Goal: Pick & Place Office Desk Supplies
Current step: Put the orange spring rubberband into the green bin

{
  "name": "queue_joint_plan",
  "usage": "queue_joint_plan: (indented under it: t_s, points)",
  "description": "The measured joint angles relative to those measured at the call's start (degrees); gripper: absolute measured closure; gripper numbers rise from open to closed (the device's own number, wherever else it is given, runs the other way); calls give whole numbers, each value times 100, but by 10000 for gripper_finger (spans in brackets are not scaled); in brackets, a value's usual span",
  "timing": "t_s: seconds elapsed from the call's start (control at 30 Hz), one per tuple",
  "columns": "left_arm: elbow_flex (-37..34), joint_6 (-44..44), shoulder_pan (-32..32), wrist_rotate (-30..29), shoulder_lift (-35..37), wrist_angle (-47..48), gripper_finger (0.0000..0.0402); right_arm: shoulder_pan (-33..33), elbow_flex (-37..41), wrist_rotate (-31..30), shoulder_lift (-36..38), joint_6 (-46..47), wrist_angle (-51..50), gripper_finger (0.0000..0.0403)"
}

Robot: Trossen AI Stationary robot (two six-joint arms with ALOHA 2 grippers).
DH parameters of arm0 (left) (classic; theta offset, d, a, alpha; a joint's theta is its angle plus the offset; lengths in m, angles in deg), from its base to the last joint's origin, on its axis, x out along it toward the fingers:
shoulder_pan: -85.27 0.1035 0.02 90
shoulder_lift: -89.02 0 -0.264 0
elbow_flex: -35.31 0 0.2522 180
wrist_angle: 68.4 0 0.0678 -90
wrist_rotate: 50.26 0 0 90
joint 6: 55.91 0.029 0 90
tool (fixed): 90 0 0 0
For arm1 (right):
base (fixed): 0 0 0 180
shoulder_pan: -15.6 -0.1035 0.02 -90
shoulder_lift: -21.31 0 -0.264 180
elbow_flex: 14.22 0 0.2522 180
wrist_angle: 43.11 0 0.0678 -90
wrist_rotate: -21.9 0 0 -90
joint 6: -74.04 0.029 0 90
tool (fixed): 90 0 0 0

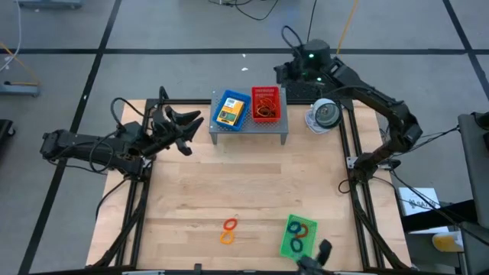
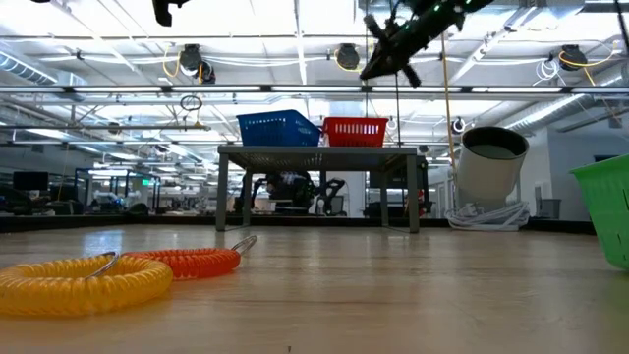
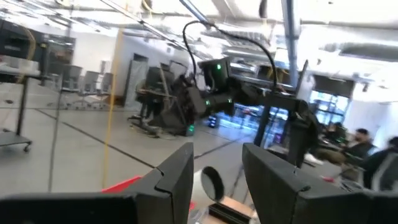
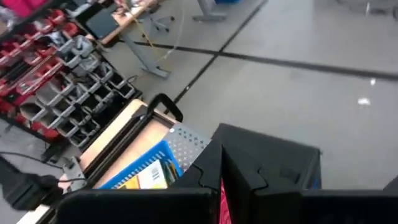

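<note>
A blue mesh tray (image 1: 231, 109) holding a yellow-and-green crayon box (image 1: 228, 114) and a red mesh tray (image 1: 266, 103) holding reddish rubber bands stand side by side on a grey shelf (image 1: 248, 126) at the table's far side. A green tray (image 1: 298, 235) with rings lies near the front edge. An orange coil ring (image 1: 230, 224) and a yellow one (image 1: 227, 237) lie on the bare wood to its left. My left gripper (image 1: 195, 122) hovers open, left of the shelf, with nothing between its fingers. My right gripper (image 1: 283, 72) is shut and empty, high above the shelf's far right corner.
A round white-and-grey device (image 1: 325, 114) stands right of the shelf at the table's far right. A small dark piece (image 1: 323, 250) reaches into view beside the green tray at the front edge. Bare wood (image 1: 244, 183) stretches between the shelf and the rings.
</note>
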Motion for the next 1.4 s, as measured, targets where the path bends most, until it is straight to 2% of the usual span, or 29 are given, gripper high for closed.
queue_joint_plan:
  t_s: [0.17, 0.5, 0.57, 0.7, 0.8, 0.93, 1.17, 1.3, 1.4]
  points:
    - [149, -205, 141, 857, 137, 655, 256, 0, 0, 128, 480, -545, -120, 403]
    - [1903, -251, 817, 2448, -287, 4249, 256, -241, 0, 134, 975, -1548, -196, 403]
    - [2205, -246, 886, 2699, -427, 4499, 256, -306, 0, 190, 1021, -1724, -246, 403]
    - [2677, -152, 939, 3391, -739, 4666, 256, -392, 0, 822, 1125, -2260, -354, 403]
    - [3108, -229, 940, 3876, -1104, 5117, 256, -462, 0, 879, 1225, -2480, -590, 403]
    - [3933, -369, 865, 3965, -1762, 6382, 256, -444, 2, 854, 1429, -2706, -1171, 403]
    - [5788, -350, 318, 3444, -3251, 8563, 256, -435, 2, 852, 1974, -3278, -2156, 403]
    - [6513, -465, -165, 3411, -3994, 9033, 256, -435, 2, 671, 2278, -3254, -2470, 403]
    - [6769, -972, -491, 3408, -4442, 9109, 256, -435, 2, 411, 2475, -3239, -2770, 403]
